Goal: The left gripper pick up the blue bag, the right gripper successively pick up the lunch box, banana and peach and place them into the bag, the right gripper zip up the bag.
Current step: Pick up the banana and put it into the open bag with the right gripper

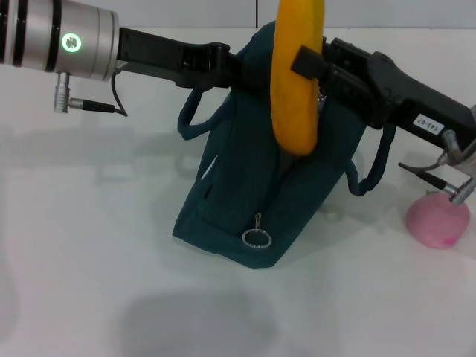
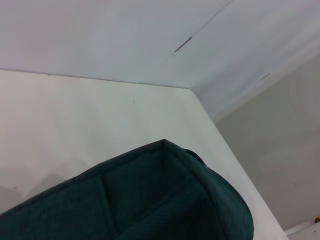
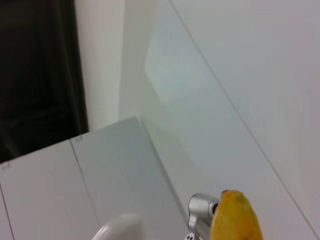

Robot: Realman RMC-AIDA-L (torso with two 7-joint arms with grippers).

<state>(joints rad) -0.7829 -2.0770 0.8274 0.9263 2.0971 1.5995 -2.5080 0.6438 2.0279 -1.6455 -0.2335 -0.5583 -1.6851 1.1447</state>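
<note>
The banana (image 1: 297, 74) hangs upright in the right gripper (image 1: 316, 63), whose fingers are clamped across its upper half, long axis near vertical and lower tip pointing down at the bag (image 1: 260, 171). That tip sits right at the open mouth along the bag's top, so the coming move looks like a straight descent with little sideways correction; the fruit must stay end-on to slip through the narrow slit. The left gripper (image 1: 230, 67) reaches in from the other side and meets the bag's top edge, apparently holding it up; I cannot tell how its fingers stand, since the fabric and the banana hide them. The zip pull with its ring (image 1: 256, 238) hangs low on the near end, so the zip is open. The peach (image 1: 439, 219) waits on the table (image 1: 89, 260) under the right arm, well apart from the bag. No lunch box is in view; it is probably inside already.
</note>
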